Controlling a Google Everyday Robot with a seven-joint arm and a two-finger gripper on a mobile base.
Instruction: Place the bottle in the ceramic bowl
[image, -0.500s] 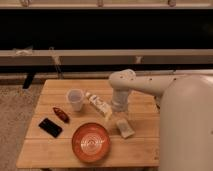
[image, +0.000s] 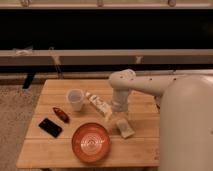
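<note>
end effector (image: 118, 107): low over the wooden surface (image: 55, 95), just right of the bottle; grip state, cannot tell
bottle (image: 98, 105): lying flat, outside the bowl, beside the clear plastic cup (image: 75, 99)
ceramic bowl (image: 90, 142): near the front edge, nothing in it

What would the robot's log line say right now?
gripper: low over table, right of bottle | bottle: lying on table, not in ceramic bowl | ceramic bowl: empty
</note>
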